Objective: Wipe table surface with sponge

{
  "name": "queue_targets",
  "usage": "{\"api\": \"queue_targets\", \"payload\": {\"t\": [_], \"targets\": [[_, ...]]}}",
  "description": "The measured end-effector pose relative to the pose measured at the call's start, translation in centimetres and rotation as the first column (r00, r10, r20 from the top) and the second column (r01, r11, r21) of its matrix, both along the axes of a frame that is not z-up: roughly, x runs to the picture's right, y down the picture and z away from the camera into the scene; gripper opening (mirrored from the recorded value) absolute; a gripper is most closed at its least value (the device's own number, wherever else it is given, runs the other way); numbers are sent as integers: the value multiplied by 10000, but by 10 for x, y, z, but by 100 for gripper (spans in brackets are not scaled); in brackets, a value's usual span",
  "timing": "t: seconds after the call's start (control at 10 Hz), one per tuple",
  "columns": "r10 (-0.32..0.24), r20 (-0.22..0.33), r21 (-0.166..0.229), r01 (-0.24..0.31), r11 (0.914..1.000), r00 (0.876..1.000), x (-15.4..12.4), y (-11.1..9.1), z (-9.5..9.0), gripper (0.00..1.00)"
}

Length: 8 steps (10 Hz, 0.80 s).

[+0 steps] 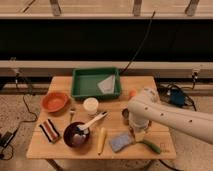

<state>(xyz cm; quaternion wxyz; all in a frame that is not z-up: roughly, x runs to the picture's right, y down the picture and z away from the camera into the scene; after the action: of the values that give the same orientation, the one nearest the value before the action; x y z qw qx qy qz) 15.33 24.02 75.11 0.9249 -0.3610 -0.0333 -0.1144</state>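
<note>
On the table surface (62, 85), well left of the sponge (121, 141), lay a striped block (49, 131). A dark bowl (77, 136) sat nearer, and a yellow stick (101, 140) lay just left of the sponge, which rested flat near the front edge. Just right of the sponge hung the gripper (139, 133), largely hidden under the white arm (167, 119); whether it was open or closed could not be told.

The thick white robot arm (170, 119) runs off the right edge and covers part of the light wooden desk (60, 145), half of a small round orange thing (132, 93) and the side of a small dark cup (124, 116). Its hand (138, 133) hangs mostly hidden under the wrist, just right of the flat blue-grey sponge (121, 141).
</note>
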Motion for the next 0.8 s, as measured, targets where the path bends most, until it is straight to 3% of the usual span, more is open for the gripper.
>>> {"api": "queue_targets", "payload": {"t": [0.2, 0.8], "targets": [[-106, 274, -253, 113, 9996, 9996, -11, 14, 9, 65], [-189, 1049, -375, 230, 9990, 9943, -33, 18, 23, 65]]}}
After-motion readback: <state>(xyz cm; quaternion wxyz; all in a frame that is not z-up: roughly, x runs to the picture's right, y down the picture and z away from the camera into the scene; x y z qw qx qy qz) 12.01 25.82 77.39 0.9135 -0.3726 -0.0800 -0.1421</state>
